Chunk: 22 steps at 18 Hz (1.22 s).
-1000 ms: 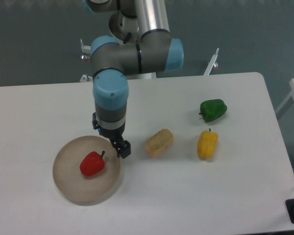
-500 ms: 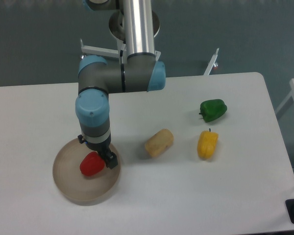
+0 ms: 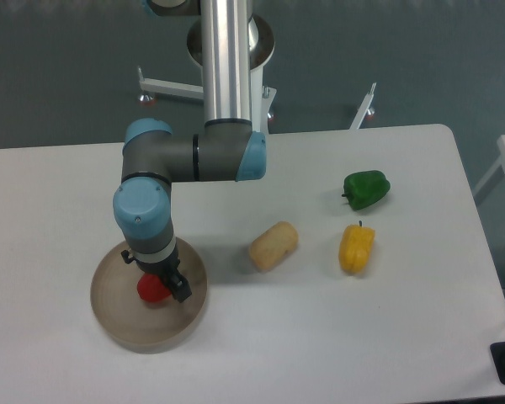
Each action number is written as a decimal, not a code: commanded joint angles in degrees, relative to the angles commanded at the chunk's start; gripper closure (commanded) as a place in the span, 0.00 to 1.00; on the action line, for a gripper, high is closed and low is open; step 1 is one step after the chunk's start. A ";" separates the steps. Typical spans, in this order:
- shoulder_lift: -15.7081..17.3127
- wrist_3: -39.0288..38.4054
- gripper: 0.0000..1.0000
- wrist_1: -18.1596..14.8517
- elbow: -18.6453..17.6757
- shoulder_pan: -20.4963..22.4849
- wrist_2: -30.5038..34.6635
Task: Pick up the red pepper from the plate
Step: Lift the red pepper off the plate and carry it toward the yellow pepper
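Since the earlier frames the arm has swung left and down from the plate's right rim, so that the gripper (image 3: 161, 284) now sits directly over the red pepper (image 3: 151, 289), hiding most of it. Only a small red patch shows at the lower left of the wrist, with one dark finger (image 3: 180, 289) visible just right of it. Whether the jaws are clenched on the pepper or simply straddle it cannot be told from this view. The pepper lies on the plate (image 3: 122, 320), a little above the plate's middle. Taking the plate as landmark: the tan potato-like lump (image 3: 273, 245) lies to its right, a short way off the rim; the yellow pepper (image 3: 356, 247) lies farther right again, beyond the lump; the green pepper (image 3: 366, 188) sits up and to the right, farthest from the plate. All rest on the white table (image 3: 320, 337).
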 joint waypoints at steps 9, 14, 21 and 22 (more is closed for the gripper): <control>4.83 -1.23 0.72 -1.57 2.29 3.68 0.00; 10.01 1.48 0.71 -3.60 1.94 12.81 -2.89; 11.69 16.85 0.71 -9.93 1.67 26.00 -3.16; 11.52 19.31 0.71 -10.11 1.67 27.23 -3.16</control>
